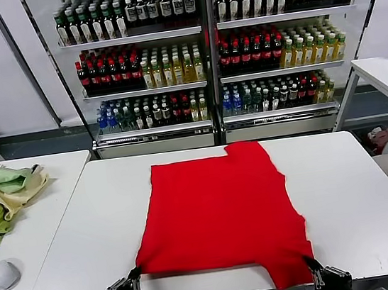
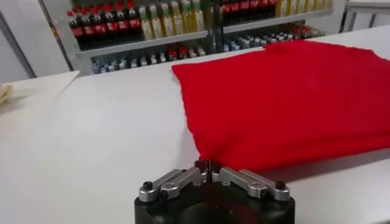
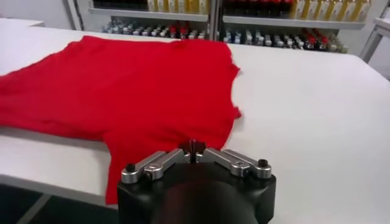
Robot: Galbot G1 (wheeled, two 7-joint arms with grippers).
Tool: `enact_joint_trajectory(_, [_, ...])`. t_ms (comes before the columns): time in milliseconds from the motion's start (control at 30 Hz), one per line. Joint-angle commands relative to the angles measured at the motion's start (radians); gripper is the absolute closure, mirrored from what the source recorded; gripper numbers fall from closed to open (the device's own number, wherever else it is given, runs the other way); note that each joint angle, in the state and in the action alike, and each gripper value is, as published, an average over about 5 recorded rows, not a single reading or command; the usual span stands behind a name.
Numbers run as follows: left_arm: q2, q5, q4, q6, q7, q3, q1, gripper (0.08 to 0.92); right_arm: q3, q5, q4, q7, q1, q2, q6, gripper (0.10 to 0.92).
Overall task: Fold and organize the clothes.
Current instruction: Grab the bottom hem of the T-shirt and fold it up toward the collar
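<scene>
Head view showed the soft red T-shirt lying flat and plain on the white table. Wrist views alone showed the left gripper and right gripper each pinched closed on its near hem.

Bright red T-shirt, plain side up, spread flat mid-table, one sleeve toward the shelves, near hem corners held up at the front edge.

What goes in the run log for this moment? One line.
stage: fold start | left gripper: shut on T-shirt near corner | right gripper: shut on T-shirt near edge | table: shirt flat
</scene>
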Motion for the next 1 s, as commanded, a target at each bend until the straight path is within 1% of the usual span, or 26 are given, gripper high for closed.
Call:
enact_joint_trajectory(33, [0.038,0.013,-0.171,-0.037,-0.015,-0.142,0.237,0.914,0.022,-0.016,0.105,0.009,-0.039,-0.008,-0.002,0.91])
enact_joint_trajectory(100, [0.032,-0.008,-0.161,-0.029,-0.018,-0.148,0.168,0.914,0.004,-0.009,0.087,0.023,0.041,-0.009,-0.017,0.91])
enact_joint_trajectory(233, [0.012,-0.072,-0.068,-0.013,-0.025,-0.118,-0.052,0.914,-0.046,0.028,0.009,0.061,0.239,-0.004,-0.071,0.91])
enact_joint_trajectory(300, [-0.002,-0.092,-0.017,-0.002,-0.014,-0.084,-0.143,0.914,-0.072,0.037,-0.029,0.072,0.327,-0.004,-0.096,0.91])
enact_joint_trajectory(367, [-0.022,-0.09,0.032,0.003,0.01,-0.043,-0.204,0.914,-0.09,0.031,-0.064,0.078,0.388,-0.007,-0.11,0.91])
enact_joint_trajectory(467, [-0.057,-0.071,0.1,0.002,0.041,0.018,-0.272,0.914,-0.115,-0.005,-0.12,0.086,0.444,-0.005,-0.116,0.91])
enact_joint_trajectory(567, [-0.083,-0.055,0.166,-0.008,0.055,0.054,-0.337,0.914,-0.134,-0.039,-0.161,0.087,0.472,0.004,-0.112,0.91])
enact_joint_trajectory(733, [-0.104,-0.052,0.267,-0.014,0.072,0.083,-0.438,0.914,-0.176,-0.073,-0.21,0.087,0.511,0.02,-0.114,0.91])
enact_joint_trajectory(867, [-0.122,-0.052,0.337,-0.007,0.1,0.092,-0.504,0.914,-0.215,-0.138,-0.247,0.092,0.533,0.045,-0.117,0.91])
enact_joint_trajectory(1000, [-0.129,-0.051,0.373,0.006,0.123,0.095,-0.552,0.914,-0.238,-0.153,-0.258,0.102,0.558,0.064,-0.128,0.91])
